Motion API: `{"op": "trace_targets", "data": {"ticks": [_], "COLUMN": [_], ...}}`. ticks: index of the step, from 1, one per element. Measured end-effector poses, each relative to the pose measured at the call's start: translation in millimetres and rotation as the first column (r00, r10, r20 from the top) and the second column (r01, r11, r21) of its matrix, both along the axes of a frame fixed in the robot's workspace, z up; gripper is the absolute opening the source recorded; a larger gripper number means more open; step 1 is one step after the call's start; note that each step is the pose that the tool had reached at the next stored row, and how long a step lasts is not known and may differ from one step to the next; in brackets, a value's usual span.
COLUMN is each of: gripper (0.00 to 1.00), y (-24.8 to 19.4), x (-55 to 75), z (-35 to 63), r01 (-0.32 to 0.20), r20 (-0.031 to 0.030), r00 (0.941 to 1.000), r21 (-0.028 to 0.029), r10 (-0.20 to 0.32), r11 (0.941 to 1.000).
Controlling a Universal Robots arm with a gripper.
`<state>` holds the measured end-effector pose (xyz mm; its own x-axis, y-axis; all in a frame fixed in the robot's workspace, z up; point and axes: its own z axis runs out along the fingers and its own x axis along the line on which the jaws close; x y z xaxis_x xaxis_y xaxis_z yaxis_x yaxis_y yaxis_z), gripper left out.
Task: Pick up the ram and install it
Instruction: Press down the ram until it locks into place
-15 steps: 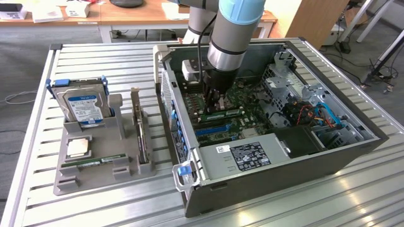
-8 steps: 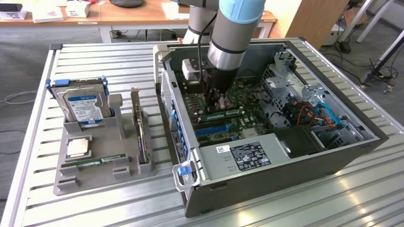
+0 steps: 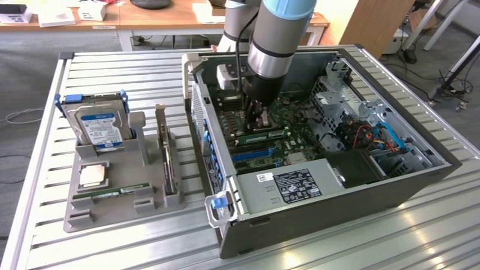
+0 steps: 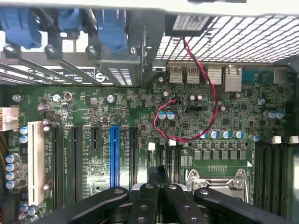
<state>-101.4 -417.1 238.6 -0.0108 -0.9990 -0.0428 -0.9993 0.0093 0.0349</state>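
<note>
**A:** Where is the ram (image 3: 266,136)?

**B:** Inside the open computer case (image 3: 420,180), standing edge-up on the motherboard (image 4: 140,112), right under the gripper (image 3: 257,121). A similar stick (image 3: 112,192) lies in the grey tray (image 3: 82,216) at the exterior view's left, on the near side of the hard drive (image 3: 98,125).

**A:** And the gripper (image 4: 159,179)?

**B:** Its fingers are drawn nearly together. I can't tell whether they pinch the ram's top edge or only bear on it.

**A:** How should this step be done well?

**B:** I'd say press straight down, centred along the stick and without tilting it, so that both ends seat evenly.

**A:** How does the ram look?

**B:** It is long, narrow, flat and green, with a row of dark chips along its face. It looks thin enough to flex if pushed off-centre.
</note>
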Motion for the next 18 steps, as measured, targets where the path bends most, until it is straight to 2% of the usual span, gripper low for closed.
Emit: {"op": "trace_targets", "data": {"ticks": [6, 13, 18], "gripper": [0.11, 0.11, 0.11], "y": [0.0, 0.0, 0.0], "x": [0.0, 0.6, 7.5], "z": [8.9, 9.4, 9.3], "r01": [0.000, 0.000, 0.000], "r20": [0.0000, -0.0001, 0.0000], "r00": [1.0000, 1.0000, 1.0000], "r21": [0.0001, -0.0001, 0.0000], "r10": [0.000, 0.000, 0.000], "r11": [1.0000, 1.0000, 1.0000]}}
